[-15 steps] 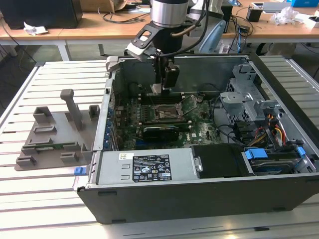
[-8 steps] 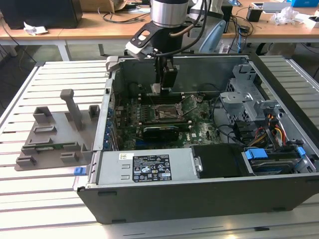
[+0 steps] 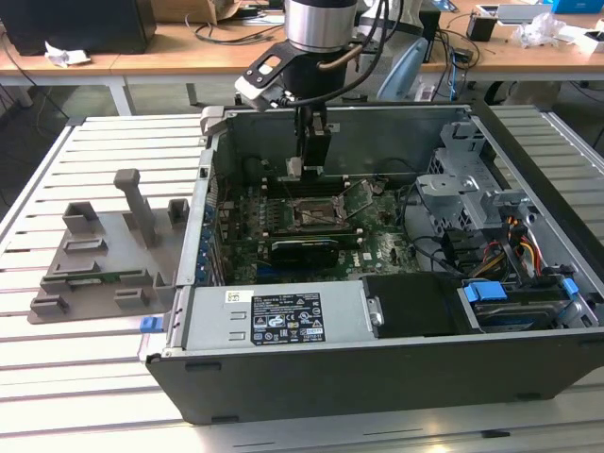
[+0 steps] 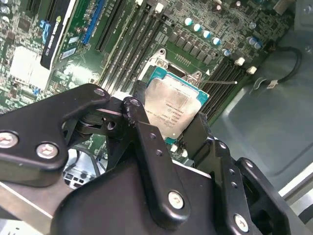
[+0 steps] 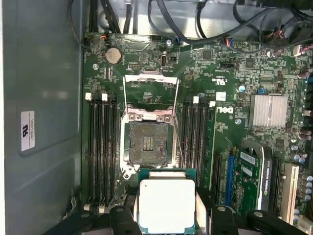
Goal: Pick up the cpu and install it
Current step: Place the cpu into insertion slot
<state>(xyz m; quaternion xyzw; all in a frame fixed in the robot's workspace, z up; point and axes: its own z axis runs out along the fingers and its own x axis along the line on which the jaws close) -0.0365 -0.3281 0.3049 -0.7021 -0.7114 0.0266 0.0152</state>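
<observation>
The cpu, a flat silver square with a thin green rim, is held between the black fingers of my gripper, which is shut on it. In the second wrist view the cpu sits between the two fingers, above the motherboard. The empty socket lies open just beyond the chip, with its metal load plate swung back. In the exterior view my gripper hangs inside the computer case, a little above the socket.
RAM slots flank the socket on both sides. The open case holds a power supply, a drive cage and cables. A grey fixture plate with upright posts stands at the exterior view's left.
</observation>
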